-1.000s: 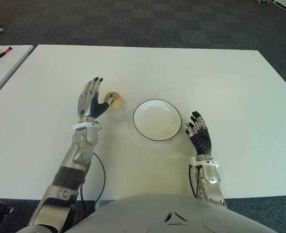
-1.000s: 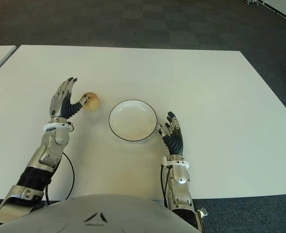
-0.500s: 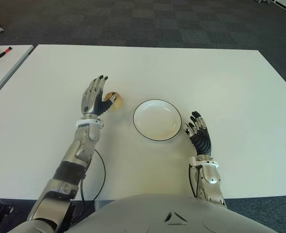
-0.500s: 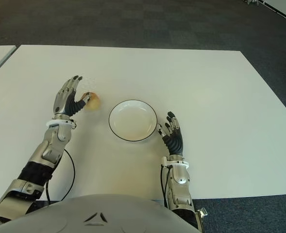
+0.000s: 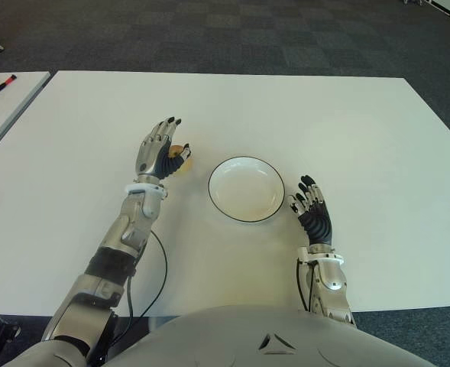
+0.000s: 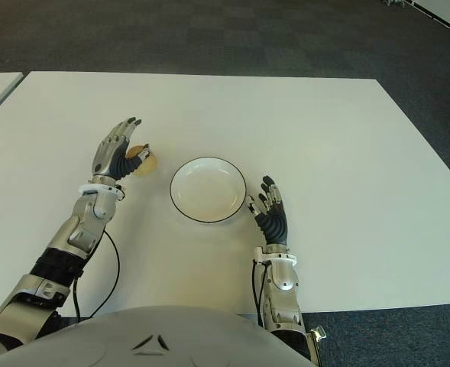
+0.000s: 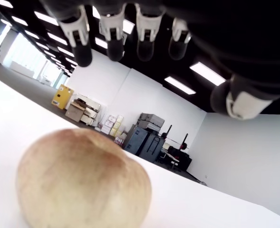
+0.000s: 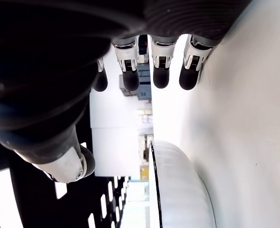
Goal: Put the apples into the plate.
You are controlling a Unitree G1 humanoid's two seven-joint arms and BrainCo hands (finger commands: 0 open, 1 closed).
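1. Currently the left robot hand (image 5: 160,147) is raised over the white desk (image 5: 347,130), its fingers (image 7: 112,32) spread and gripping nothing.
2. An apple (image 5: 180,157) sits on the desk right beside that hand's palm, on the side toward the plate; the thumb tip shows against the fruit in the eye views, though actual contact cannot be told.
3. From the left wrist camera, the apple (image 7: 82,183) lies below the open fingertips with clear space between them and its skin.
4. A white plate (image 5: 245,189) with a dark rim stands between the two hands, near the apple but apart from it, and holds nothing.
5. At the plate's other side, the right robot hand (image 5: 312,208) shows just beside the rim, fingers loosely extended and holding nothing.
6. From the right wrist camera, the plate's rim (image 8: 178,190) appears close beneath the right hand's fingertips (image 8: 159,61).
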